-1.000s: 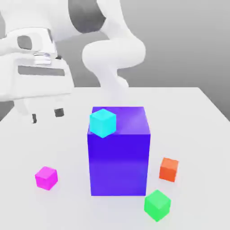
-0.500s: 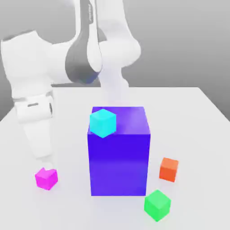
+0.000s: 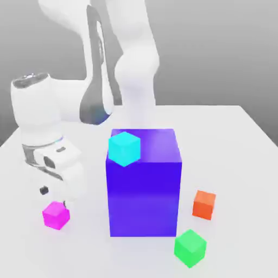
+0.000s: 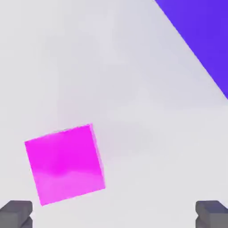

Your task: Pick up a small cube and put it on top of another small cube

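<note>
The small magenta-pink cube (image 3: pixel 56 215) (image 4: pixel 64 164) rests on the white table (image 3: pixel 233 163) at the exterior view's left, beside the big block. My gripper (image 3: pixel 54 196) (image 4: pixel 113 216) hovers just above and behind it, open, with nothing between its dark fingertips (image 4: pixel 15 213). From the hand view, the cube lies nearer one fingertip than the other and sits slightly turned against the jaw line. The small orange-red cube (image 3: pixel 204 204) stands on the table at the exterior view's right of the block, untouched.
A big blue-purple block (image 3: pixel 144 182) (image 4: pixel 200 40) stands mid-table between the two cubes, with a cyan small cube (image 3: pixel 124 148) on its top corner. A green small cube (image 3: pixel 190 247) sits near the table's front, below the orange-red one.
The hand has come down from high at the exterior view's left to the magenta-pink cube, and the wrist has turned. The jaws have stayed open; no cube has moved.
</note>
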{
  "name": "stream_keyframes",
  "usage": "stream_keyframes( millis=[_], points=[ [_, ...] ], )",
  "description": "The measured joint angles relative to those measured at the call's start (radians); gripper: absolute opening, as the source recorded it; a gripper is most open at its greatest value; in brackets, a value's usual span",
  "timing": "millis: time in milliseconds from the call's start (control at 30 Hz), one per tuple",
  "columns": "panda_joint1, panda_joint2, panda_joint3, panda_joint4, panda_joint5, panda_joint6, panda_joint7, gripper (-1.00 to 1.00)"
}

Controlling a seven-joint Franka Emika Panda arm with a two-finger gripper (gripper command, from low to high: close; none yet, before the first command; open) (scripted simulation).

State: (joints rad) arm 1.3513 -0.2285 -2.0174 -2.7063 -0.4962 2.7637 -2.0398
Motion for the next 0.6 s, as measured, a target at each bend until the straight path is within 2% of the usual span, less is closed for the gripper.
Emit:
stream_keyframes(
  millis=[133, 467, 500, 600],
  points=[
    [0.043, -0.023, -0.090, 0.001, -0.126, 0.014, -0.039, 0.00],
    [0.343, -0.208, -0.466, 0.089, -0.513, 0.074, 0.240, 0.00],
    [0.363, -0.223, -0.491, 0.095, -0.543, 0.077, 0.263, -1.00],
    [0.363, -0.223, -0.491, 0.095, -0.542, 0.077, 0.262, -1.00]
  ],
)
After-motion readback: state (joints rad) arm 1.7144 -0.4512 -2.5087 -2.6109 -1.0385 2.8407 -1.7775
